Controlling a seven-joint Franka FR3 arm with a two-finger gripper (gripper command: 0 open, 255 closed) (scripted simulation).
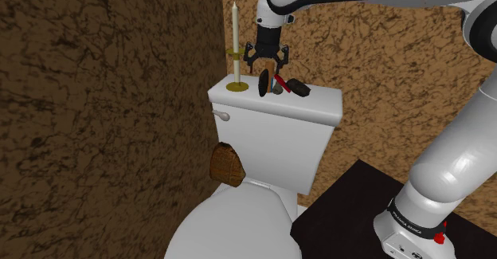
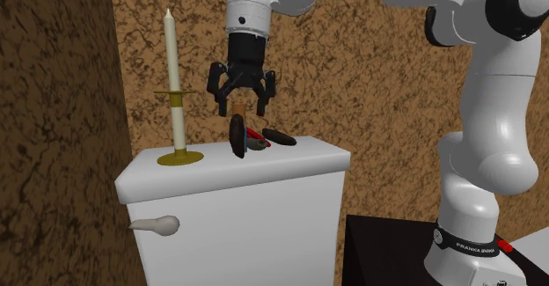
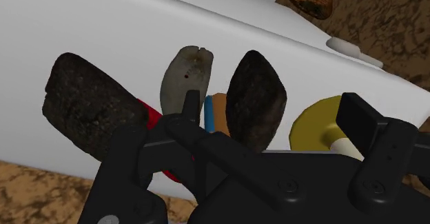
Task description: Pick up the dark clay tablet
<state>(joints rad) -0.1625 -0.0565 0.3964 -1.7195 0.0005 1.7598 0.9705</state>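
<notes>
Gripper (image 2: pixel 242 106), fingers apart, hangs above the tablet (image 2: pixel 237 137), standing on edge at its 6 o'clock in the second exterior view, long axis upright, untouched

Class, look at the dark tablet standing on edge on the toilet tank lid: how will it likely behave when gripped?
The dark tablet stands tilted on its thin edge, so a nudge would probably topple it. Its rough, matte face should resist slipping. It looks solid and stiff, perhaps brittle if dropped off the tank lid.
</notes>
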